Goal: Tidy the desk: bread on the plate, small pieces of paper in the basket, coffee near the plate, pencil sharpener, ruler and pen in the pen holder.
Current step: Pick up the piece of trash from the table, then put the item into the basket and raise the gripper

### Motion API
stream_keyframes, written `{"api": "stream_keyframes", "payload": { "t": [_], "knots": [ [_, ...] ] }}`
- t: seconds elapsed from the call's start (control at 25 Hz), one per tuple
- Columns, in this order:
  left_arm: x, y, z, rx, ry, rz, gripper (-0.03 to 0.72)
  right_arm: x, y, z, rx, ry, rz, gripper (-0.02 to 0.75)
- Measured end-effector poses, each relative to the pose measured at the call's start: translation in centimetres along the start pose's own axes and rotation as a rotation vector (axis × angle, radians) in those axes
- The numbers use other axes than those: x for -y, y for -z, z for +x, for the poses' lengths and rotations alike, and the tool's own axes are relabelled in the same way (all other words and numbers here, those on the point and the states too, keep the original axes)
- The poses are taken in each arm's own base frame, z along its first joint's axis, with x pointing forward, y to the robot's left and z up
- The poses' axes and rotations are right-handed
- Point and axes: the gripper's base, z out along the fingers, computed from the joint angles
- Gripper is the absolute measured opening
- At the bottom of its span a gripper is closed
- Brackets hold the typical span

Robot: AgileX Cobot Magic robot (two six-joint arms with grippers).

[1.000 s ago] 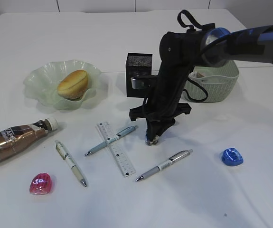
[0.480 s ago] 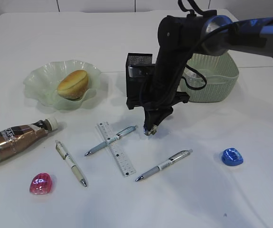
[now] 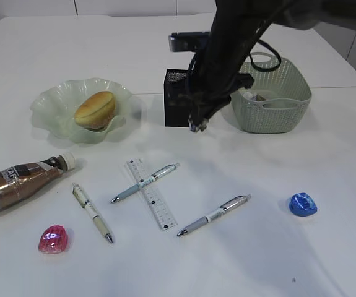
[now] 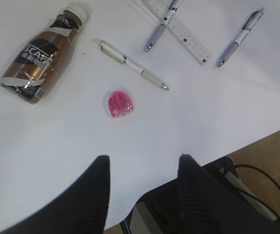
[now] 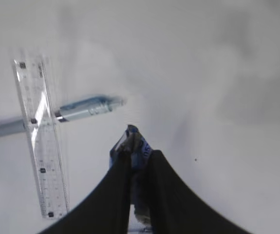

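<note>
The scrap could slip out before it reaches the basket (image 3: 270, 96); it is pinched only between the fingertips, and any swing of the arm might shake it loose onto the surface (image 3: 258, 247). The right gripper (image 5: 136, 146) has its fingers nearly together, clamped on a small blue-and-white piece of paper (image 5: 139, 144), raised beside the pen holder (image 3: 179, 99). The left gripper (image 4: 142, 163) hangs half open, empty, above the pink sharpener (image 4: 121, 104).

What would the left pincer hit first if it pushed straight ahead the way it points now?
Probably the pink sharpener, which lies straight ahead of the open left pincer on the bare desk. Height is unclear, so it might pass above.
</note>
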Motion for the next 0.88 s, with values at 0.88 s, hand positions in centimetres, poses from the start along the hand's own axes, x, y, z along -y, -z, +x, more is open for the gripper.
{"api": "stream_keyframes", "payload": {
  "t": [0.88],
  "knots": [
    [0.0,0.0,0.0,0.000,-0.001,-0.002,0.322,12.4,11.0,-2.2,0.327,-0.263,0.236,0.109]
  ]
}}
